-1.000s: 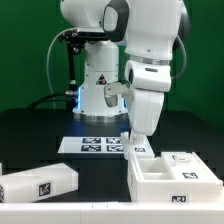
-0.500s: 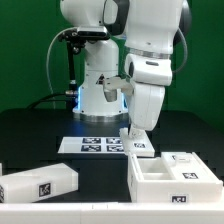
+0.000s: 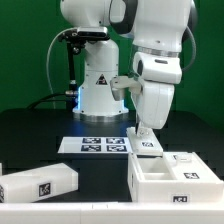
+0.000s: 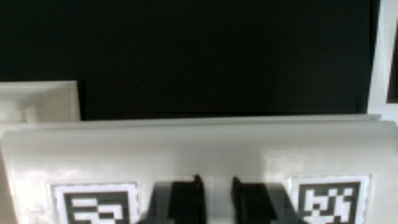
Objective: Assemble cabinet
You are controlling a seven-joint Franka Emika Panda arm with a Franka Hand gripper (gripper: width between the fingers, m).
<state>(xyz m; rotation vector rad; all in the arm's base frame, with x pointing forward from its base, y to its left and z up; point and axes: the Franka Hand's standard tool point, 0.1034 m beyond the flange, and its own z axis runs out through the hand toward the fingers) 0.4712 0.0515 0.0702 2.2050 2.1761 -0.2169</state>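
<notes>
Seeing the cabinet point(image 3: 190, 186) still in loose parts on the black table point(image 3: 40, 135). Meeting first, nearest and at the exterior view's left, a long block point(image 3: 40, 183), lying flat with one tag facing forward and its left end cut off by the picture's border. Finding a strip of bare table between the block's right end and the tray point(image 3: 148, 180), wide enough to give some room there. Noticing the tray at the exterior view's right, open upward, with inner walls and a tag on its front wall; its right edge is lying near the picture's border.

Going further back, finding a small piece point(image 3: 146, 146) at the tray's rear left corner. Not being able to tell whether touching the tray or only just beside it. Seeing the marker board point(image 3: 98, 146) flat just beside this piece, toward the exterior view's left, and more bare table to the left of the board.

Looking at the gripper point(image 3: 143, 131), hanging straight down onto the top of the small piece. In the wrist view, seeing the dark fingers point(image 4: 178, 205) pressed almost together at the gripper point(image 4: 210, 202), low against the small piece point(image 4: 196, 150) between its two tags. Not being able to tell whether pinching a thin edge there or only touching.

Behind, seeing the arm point(image 3: 160, 60) rising above the tray side.
</notes>
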